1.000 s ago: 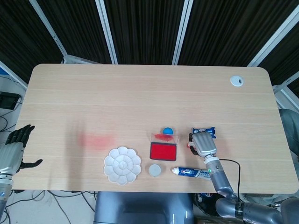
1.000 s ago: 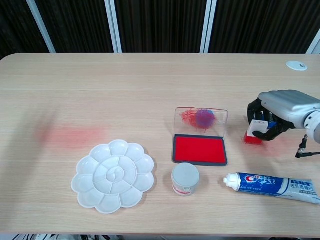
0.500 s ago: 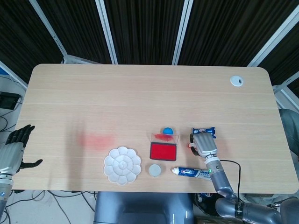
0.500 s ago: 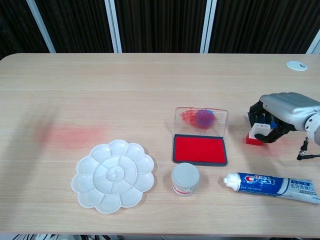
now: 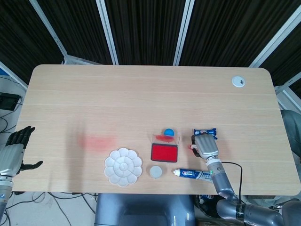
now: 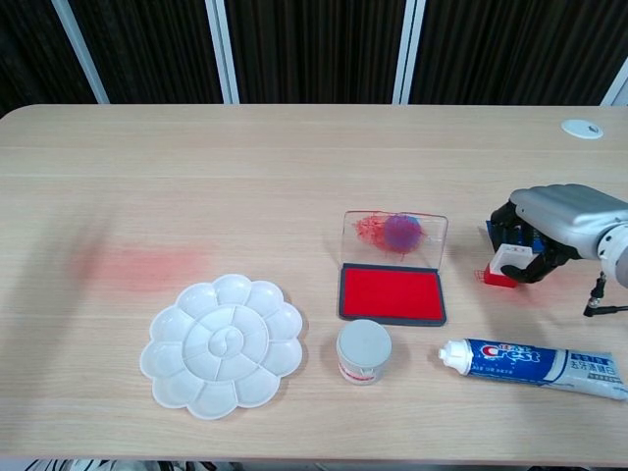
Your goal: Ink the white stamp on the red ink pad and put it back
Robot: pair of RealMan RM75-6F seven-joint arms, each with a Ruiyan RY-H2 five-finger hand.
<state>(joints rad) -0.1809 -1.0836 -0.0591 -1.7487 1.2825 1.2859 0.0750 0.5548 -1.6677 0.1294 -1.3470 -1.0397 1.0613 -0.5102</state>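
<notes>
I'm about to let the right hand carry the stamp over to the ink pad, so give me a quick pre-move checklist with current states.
1. Right hand has its fingers around the white stamp: ok.
2. Stamp lifted off the table: cannot tell; its red base looks at table level.
3. Red ink pad open, lid tipped back: ok.
4. Path between stamp and pad free of objects: ok.
5. Toothpaste tube lies nearer the table's front edge than that path: ok.
6. Left hand over the table's left edge: ok.

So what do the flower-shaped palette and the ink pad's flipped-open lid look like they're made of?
The white flower-shaped palette looks like moulded plastic or glazed ceramic: smooth, evenly white wells with a soft sheen. The clear ink pad lid looks like transparent plastic: the table and a blue object show through it, smeared red.
</notes>
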